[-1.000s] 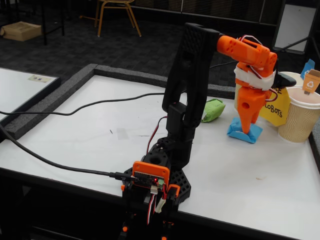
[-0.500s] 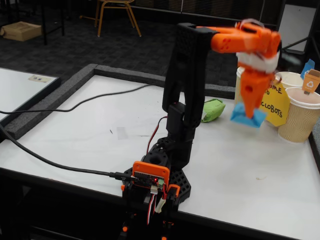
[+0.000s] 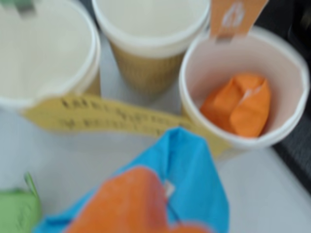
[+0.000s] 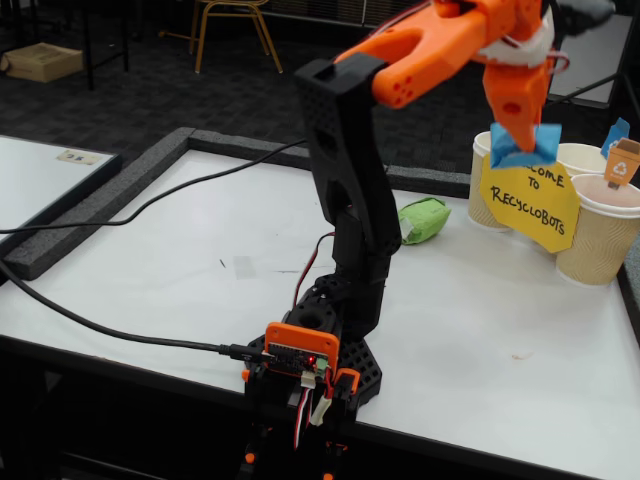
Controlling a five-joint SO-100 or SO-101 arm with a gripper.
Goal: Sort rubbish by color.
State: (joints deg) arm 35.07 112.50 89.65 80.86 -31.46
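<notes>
Wrist view: orange wad lies inside right paper cup.

Fixed view: three cups far right on table, sign before them, one wad left of sign.

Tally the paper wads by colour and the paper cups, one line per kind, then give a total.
Orange wad: 1, inside a cup
Blue wad: 1, held in the gripper
Green wad: 1, on the table
Paper cups: 3
Total: 6
</notes>
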